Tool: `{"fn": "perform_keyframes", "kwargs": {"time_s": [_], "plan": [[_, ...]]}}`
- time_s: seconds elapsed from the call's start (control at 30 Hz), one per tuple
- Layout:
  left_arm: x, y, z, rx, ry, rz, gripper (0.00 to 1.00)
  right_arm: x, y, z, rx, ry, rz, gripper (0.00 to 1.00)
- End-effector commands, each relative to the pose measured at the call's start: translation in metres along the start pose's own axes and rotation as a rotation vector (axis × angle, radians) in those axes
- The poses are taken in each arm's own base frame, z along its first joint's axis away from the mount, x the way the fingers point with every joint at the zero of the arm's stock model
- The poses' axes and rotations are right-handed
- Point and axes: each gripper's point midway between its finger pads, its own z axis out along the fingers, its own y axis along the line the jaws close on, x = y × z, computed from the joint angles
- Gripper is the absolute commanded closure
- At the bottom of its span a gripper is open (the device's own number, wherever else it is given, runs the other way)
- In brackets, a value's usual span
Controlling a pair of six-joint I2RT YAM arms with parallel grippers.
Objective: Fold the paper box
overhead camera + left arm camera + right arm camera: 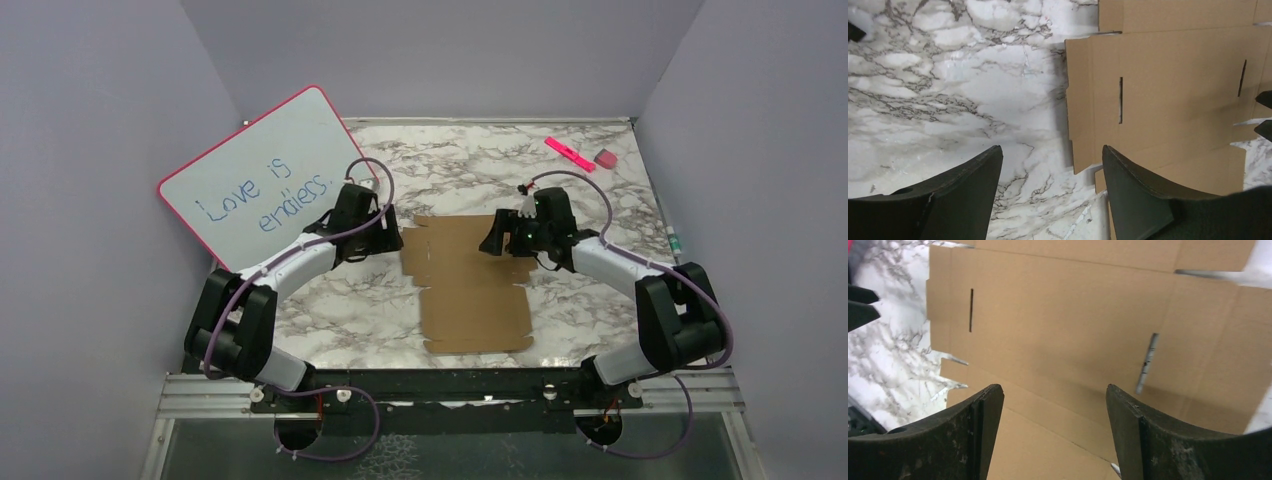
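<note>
Left gripper [1050, 155]: jaws wide apart, nothing between them. Below is marble table [948, 100]; its right-hand finger overlaps the sheet's edge at lower centre of the left wrist frame.
Right gripper [1054, 390]: jaws equally wide, empty, hanging over bare cardboard.
The paper box [470, 285] lies flat and unfolded at centre of the overhead frame, between the two grippers, its upper part under them.

Handling, judged: light; stiff in the panels, willing to bend only along the scored creases. Likely to slide on the smooth marble, so one arm should pin a panel. Flat edges give little to pinch; best hold is a side flap's free edge.

Look: plain brown, die-cut. Two narrow slots, notched tabs at the sides, crease lines faint. Wider at top of frame, narrower panel toward the bottom.
</note>
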Motion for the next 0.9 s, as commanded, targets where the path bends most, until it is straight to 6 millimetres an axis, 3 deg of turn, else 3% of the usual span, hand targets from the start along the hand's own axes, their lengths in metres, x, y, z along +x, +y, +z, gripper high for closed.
{"fn": "perform_keyframes", "kwargs": {"time_s": [0.0, 0.2, 0.4, 0.63, 0.87], "plan": [[-0.002, -0.024, -0.006, 0.221, -0.03, -0.116, 0.26, -0.011, 0.039, -0.004, -0.211, -0.074, 0.014, 0.19], [0.005, -0.034, 0.011, 0.297, 0.011, -0.149, 0.29, -0.004, 0.044, 0.008, -0.273, -0.078, 0.059, 0.17], [0.019, -0.026, 0.027, 0.276, 0.051, -0.174, 0.37, -0.001, 0.043, 0.017, -0.297, -0.092, 0.087, 0.14], [0.031, -0.025, 0.04, 0.292, 0.089, -0.19, 0.59, 0.015, 0.035, 0.029, -0.297, -0.065, 0.126, 0.14], [0.025, -0.026, 0.035, 0.268, 0.057, -0.16, 0.79, 0.033, 0.027, 0.036, -0.287, -0.029, 0.148, 0.14]]}}
